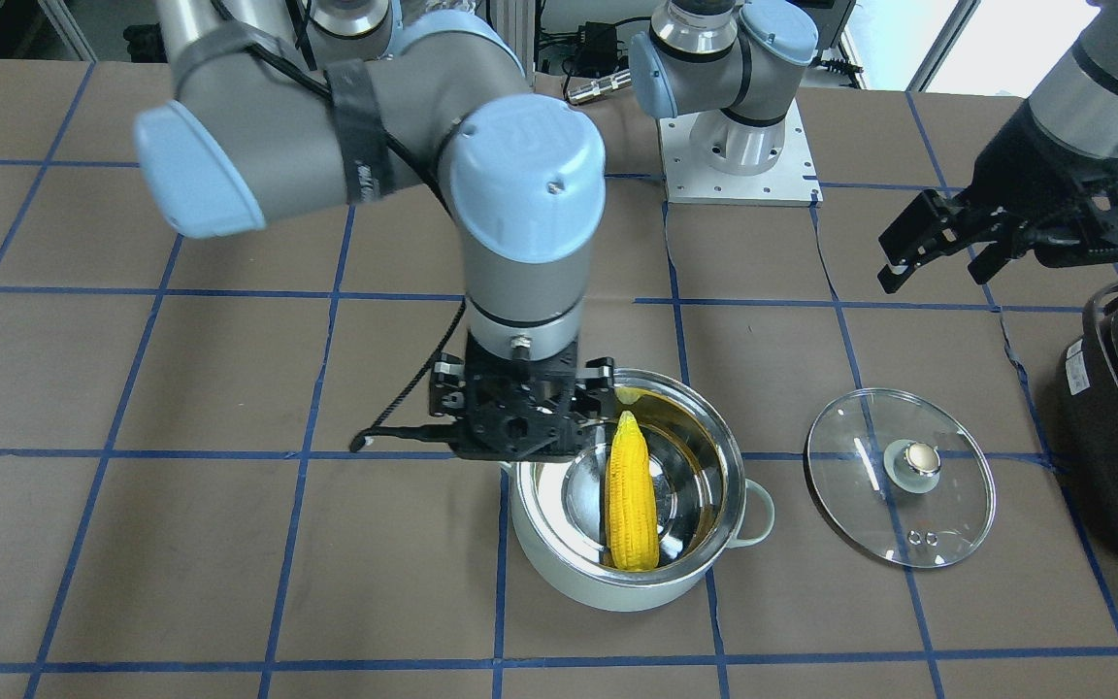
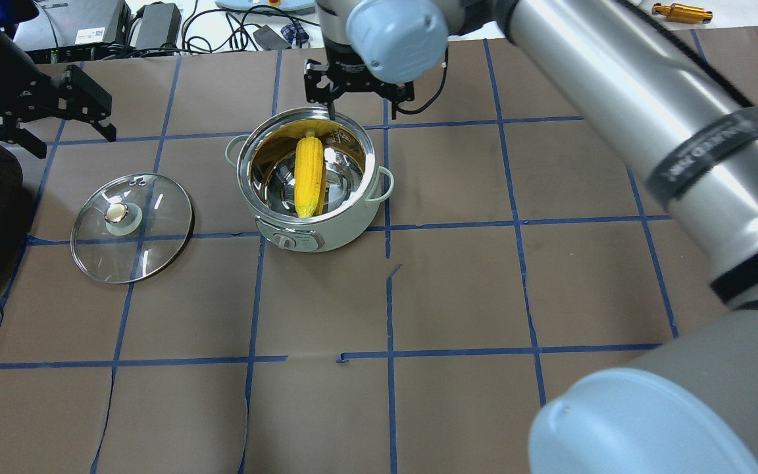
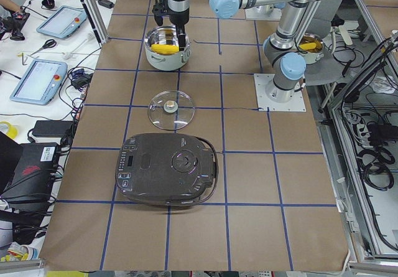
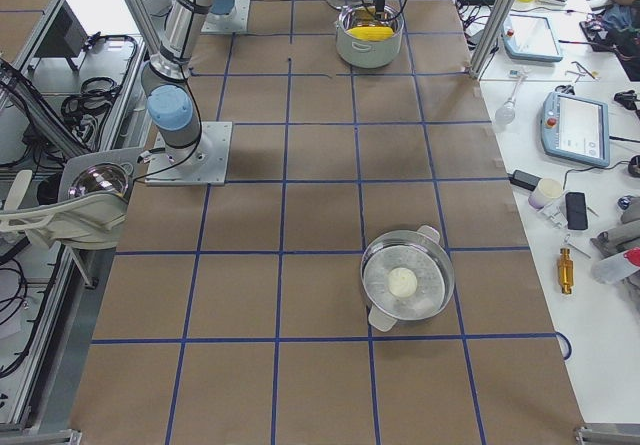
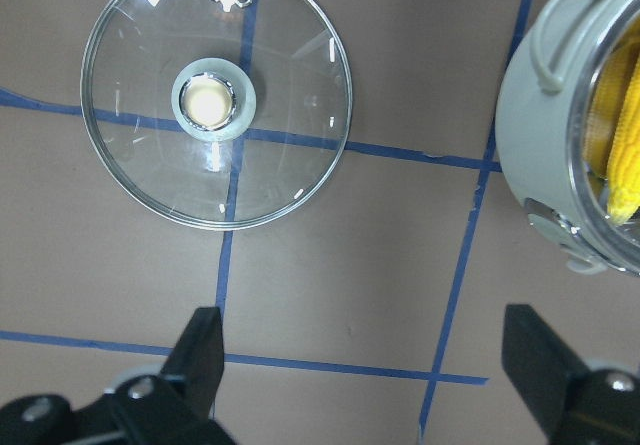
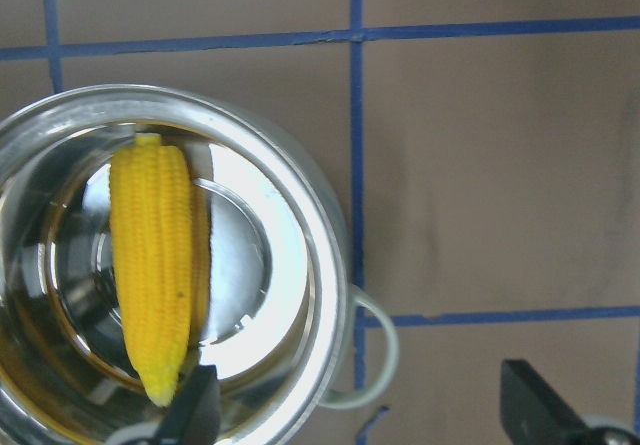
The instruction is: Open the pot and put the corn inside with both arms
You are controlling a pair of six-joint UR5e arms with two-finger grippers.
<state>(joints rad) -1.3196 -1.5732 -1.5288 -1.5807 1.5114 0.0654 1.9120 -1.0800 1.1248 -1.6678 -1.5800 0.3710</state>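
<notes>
**Item 1, my right gripper** point(image 6: 360, 410): fingers spread wide, nothing between them. It hangs over the rim of the pot, on my right side of it. In the right wrist view 1 finger shows over the rim and the other over the table beyond a loop handle. It is clear of the corn.

**Item 2, my left gripper** point(image 5: 365, 350): fingers wide apart and empty. It is held above the table, out on my left, near the lid and touching nothing.

**Item 3, pot** point(image 2: 326, 234): pale mint-white with a shiny steel inside and 2 loop handles. It stands upright and uncovered on the table.

**Item 4, corn** point(image 1: 632, 495): 1 bright yellow cob, inside the pot. It lies across the steel bottom with its pointed tip toward my base and its blunt end toward the far wall.

**Item 5, lid** point(image 2: 155, 230): clear glass with a metal knob, knob up. It lies flat on the table on my left of the pot, apart from it.

**Item 6, black appliance** point(image 3: 168, 177): glossy, on the table beyond the lid at my left end.

**Item 7, table** point(image 2: 458, 289): brown covering, marked into squares by blue tape.
</notes>
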